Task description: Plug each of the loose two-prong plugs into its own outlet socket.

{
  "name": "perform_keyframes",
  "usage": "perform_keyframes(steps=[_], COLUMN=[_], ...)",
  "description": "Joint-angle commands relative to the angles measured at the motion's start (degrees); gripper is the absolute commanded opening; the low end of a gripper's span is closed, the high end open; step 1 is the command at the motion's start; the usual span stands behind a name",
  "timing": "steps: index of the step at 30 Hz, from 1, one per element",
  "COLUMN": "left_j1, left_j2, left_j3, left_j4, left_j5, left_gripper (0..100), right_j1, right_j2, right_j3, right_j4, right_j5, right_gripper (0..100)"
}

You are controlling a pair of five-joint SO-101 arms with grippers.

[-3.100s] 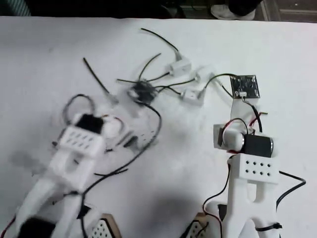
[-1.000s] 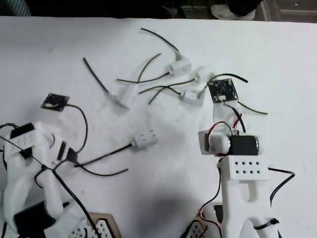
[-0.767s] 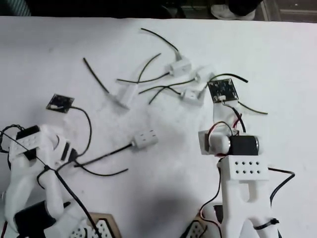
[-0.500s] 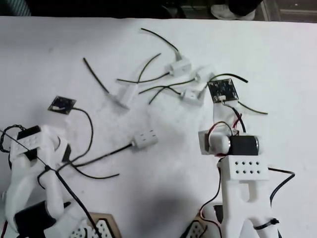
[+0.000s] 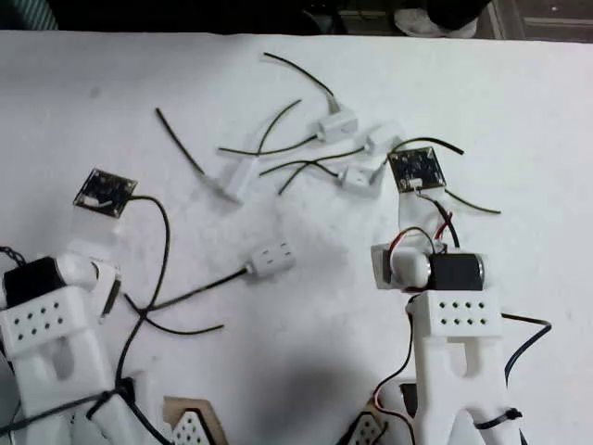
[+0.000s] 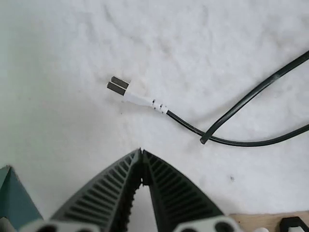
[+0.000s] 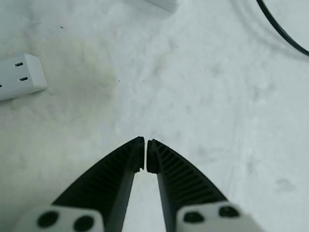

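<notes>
Four plugs are seated so far. Left gripper (image 6: 141, 152), pressed shut and empty, has been pulled back to the near-left of the white counter (image 5: 519, 93), where a loose black-corded two-prong plug (image 6: 118, 85) is found just ahead, so a grab looks next. Right gripper (image 7: 145, 142) is shut too, empty.

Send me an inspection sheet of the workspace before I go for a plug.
Surface: white table, faintly smudged.
Job's things: white two-prong plug lying loose, unplugged, ahead of the left end effector; lone white plastic socket block mid-table; several similar blocks clustered farther back.
Clutter: nothing seen.
End effectors: left end effector shut, empty; right end effector shut, empty.
Cables: thin black cables trail from the blocks, some crossing.
Surroundings: dark floor beyond the table's far edge.
</notes>
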Motion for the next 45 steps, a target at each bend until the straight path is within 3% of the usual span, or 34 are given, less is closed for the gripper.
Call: perform_keyframes(steps=[1, 6, 14, 21, 25, 29, 36, 45], left_j1=[0.31, -3.56, -5.93, -2.51, -0.84, -0.57, -0.84, -0.04], left_j2=[-1.01, 4.88, 23.25, 34.68, 37.23, 37.49, 33.36, 10.33], left_j3=[-1.93, -1.93, -2.55, -2.55, -2.55, -2.55, -3.25, -3.52], left_j4=[0.18, -5.98, -18.37, -24.97, -25.93, -25.58, -18.90, -3.60], left_j5=[-0.62, 1.67, 2.02, 2.20, 2.11, 2.11, 2.11, 2.55], left_gripper=[6, 27, 25, 25, 15, 2, 2, 2], right_j1=[-0.48, -0.48, -0.48, -0.48, -0.48, -0.48, -0.48, -0.22], right_j2=[-1.19, -1.19, -1.19, -1.19, -1.19, -1.19, -1.19, -1.54], right_j3=[-0.26, -0.26, -0.26, -0.26, -0.26, -0.26, -0.26, -0.35], right_j4=[-0.84, -0.75, -0.75, -0.75, -0.75, -0.75, -0.75, -0.75], right_j5=[0.44, 0.44, 0.44, 0.44, 0.44, 0.44, 0.44, 0.44], right_gripper=[1.8, 1.8, 1.8, 1.8, 1.8, 1.8, 1.8, 1.8])
